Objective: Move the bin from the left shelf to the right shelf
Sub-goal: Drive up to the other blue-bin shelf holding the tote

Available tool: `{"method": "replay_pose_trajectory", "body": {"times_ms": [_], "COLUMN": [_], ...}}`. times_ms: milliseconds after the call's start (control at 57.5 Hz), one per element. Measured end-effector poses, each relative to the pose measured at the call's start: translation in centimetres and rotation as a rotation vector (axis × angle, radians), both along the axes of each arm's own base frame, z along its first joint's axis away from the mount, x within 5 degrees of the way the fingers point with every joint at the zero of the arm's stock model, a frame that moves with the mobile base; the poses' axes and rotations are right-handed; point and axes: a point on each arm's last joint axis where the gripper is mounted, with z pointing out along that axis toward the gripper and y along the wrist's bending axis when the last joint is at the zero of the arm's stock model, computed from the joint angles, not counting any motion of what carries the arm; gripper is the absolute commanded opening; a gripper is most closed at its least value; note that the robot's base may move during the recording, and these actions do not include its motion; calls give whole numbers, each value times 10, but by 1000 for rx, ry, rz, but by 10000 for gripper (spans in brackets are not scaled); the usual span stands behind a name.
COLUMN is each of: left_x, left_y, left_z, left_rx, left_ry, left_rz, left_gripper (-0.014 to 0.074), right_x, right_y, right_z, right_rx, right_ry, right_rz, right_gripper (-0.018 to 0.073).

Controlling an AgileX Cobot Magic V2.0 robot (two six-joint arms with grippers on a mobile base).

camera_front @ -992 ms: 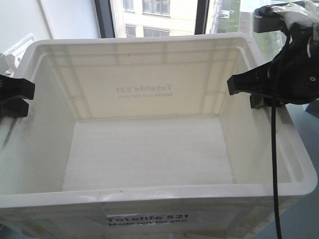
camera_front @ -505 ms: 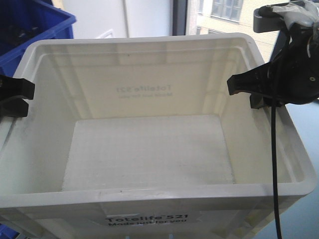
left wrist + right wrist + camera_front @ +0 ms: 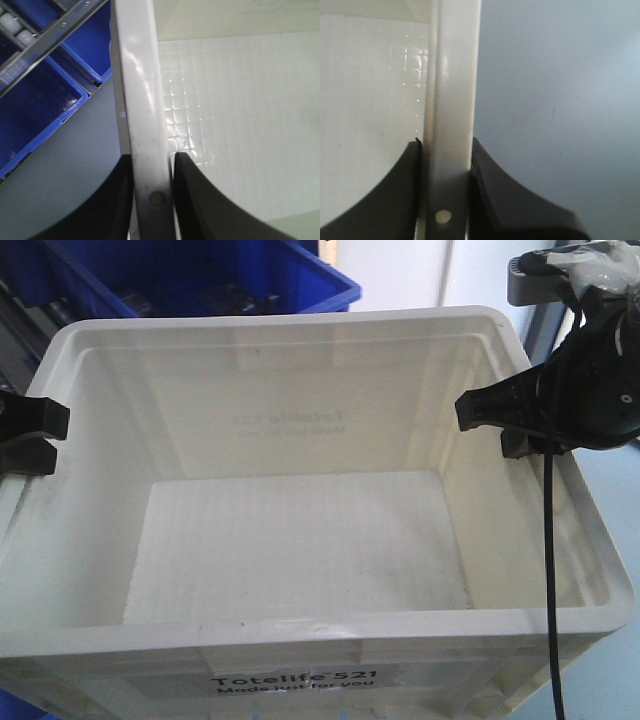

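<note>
Bin (image 3: 300, 420) is clamped on opposite side rims by the clenched left gripper (image 3: 152, 165) and right gripper (image 3: 445, 150), so its weight is shared evenly.

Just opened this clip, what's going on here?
Both arms are holding the white bin by its rim. The left gripper is clamped on the edge of the left wall and the right gripper on the edge of the right wall, each with one finger inside and one outside. The bin is empty. Behind it are blue bins. Its underside is hidden, so whether it rests on anything cannot be told.
</note>
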Motion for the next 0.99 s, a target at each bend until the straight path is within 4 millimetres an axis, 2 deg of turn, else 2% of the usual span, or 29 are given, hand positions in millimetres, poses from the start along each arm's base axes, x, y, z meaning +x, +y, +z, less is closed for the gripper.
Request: {"method": "replay_pose_trajectory", "body": {"times_ms": [992], "left_x": [0], "left_y": [0], "left_z": [0], "left_rx": [1], "left_ry": [0], "left_rz": [0], "left_gripper": [-6], "right_x": [0], "right_y": [0], "right_z": [0], "right_rx": [1], "right_ry": [0], "right_rz": [0], "right_gripper": [0]}}
